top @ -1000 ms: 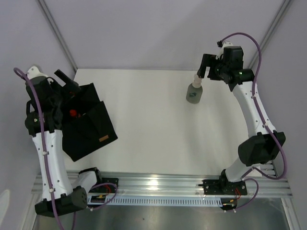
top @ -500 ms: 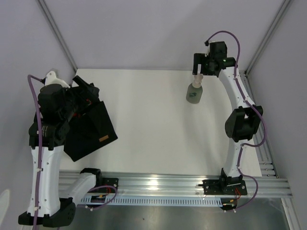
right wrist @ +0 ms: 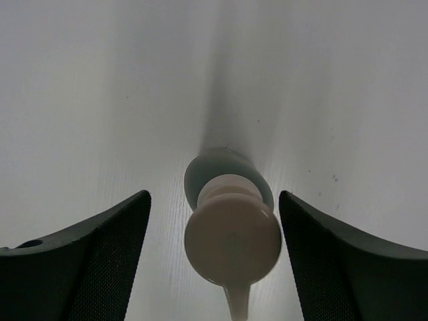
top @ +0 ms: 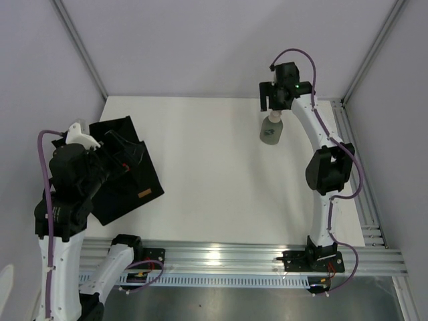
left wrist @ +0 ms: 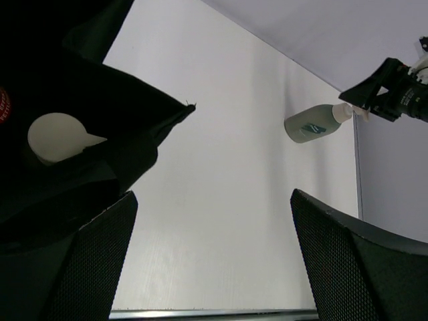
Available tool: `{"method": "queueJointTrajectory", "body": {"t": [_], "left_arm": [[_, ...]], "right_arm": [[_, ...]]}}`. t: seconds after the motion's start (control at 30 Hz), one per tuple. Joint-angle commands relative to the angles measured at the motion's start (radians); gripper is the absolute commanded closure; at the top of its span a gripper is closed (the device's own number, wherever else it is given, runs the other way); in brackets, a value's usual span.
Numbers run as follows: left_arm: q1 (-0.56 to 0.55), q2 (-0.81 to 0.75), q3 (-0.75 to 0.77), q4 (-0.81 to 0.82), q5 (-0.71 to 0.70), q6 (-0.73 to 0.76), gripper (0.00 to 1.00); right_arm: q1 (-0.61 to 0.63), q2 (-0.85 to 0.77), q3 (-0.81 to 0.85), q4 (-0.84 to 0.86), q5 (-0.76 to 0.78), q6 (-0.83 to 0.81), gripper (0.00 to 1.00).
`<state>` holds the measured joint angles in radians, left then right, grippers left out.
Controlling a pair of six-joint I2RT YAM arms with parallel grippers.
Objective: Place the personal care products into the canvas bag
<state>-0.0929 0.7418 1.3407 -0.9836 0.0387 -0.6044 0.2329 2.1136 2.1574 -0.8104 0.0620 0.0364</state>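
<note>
The black canvas bag (top: 127, 180) lies at the table's left with its tan label (top: 143, 194). In the left wrist view a pale pump cap (left wrist: 57, 137) and a bit of a red bottle (left wrist: 3, 105) show inside the bag (left wrist: 80, 87). I cannot tell which bottle the cap belongs to. My left gripper (top: 120, 150) is open and empty above the bag's mouth. The grey bottle (top: 271, 130) stands at the far right. My right gripper (right wrist: 214, 267) is open, its fingers either side of the bottle's pale cap (right wrist: 232, 237) without touching.
The table's far edge and the grey back wall are just behind the grey bottle. A metal rail (top: 267, 257) runs along the near edge. Slanted frame posts (top: 80, 47) stand at the back corners.
My right gripper has swung left and now straddles the grey bottle's cap. My left arm has drawn back toward the near edge, still over the bag.
</note>
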Motion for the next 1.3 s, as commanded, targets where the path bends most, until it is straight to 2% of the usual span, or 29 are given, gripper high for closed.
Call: {"method": "queueJointTrajectory", "body": {"t": [0.0,0.07,0.17,0.23,0.27,0.37,0.57,0.77,1.0,1.27], "left_arm": [[-0.021,-0.022,0.017,-0.021,0.026,0.011,0.01],[-0.03,-0.019,0.035,-0.036,0.012,0.017,0.01],[-0.047,-0.013,0.054,-0.036,0.009,0.022,0.01],[-0.056,-0.012,0.055,-0.032,0.013,0.02,0.01],[-0.06,-0.01,0.055,-0.027,0.015,0.018,0.01],[-0.074,-0.002,0.061,-0.024,0.013,0.026,0.01],[-0.12,0.033,0.109,-0.009,-0.011,0.051,0.01],[-0.174,0.06,0.103,0.039,-0.016,0.089,0.01],[-0.202,0.036,0.058,0.072,-0.008,0.126,0.01],[-0.217,-0.011,-0.08,0.189,0.165,0.157,0.01]], "right_arm": [[0.026,0.011,0.018,-0.029,0.048,-0.018,0.2],[0.028,0.006,0.007,-0.033,0.062,-0.016,0.2],[0.032,-0.007,0.004,-0.035,0.07,-0.015,0.27],[0.04,-0.015,0.005,-0.045,0.079,-0.026,0.4],[0.045,-0.017,0.007,-0.05,0.087,-0.032,0.5],[0.069,-0.04,-0.002,-0.073,0.11,-0.035,0.64],[0.147,-0.148,-0.09,-0.076,0.128,-0.067,0.78],[0.284,-0.24,-0.163,-0.088,0.114,-0.047,0.85],[0.448,-0.308,-0.202,-0.113,0.128,-0.018,0.87],[0.6,-0.382,-0.26,-0.095,0.046,-0.012,0.86]]}}
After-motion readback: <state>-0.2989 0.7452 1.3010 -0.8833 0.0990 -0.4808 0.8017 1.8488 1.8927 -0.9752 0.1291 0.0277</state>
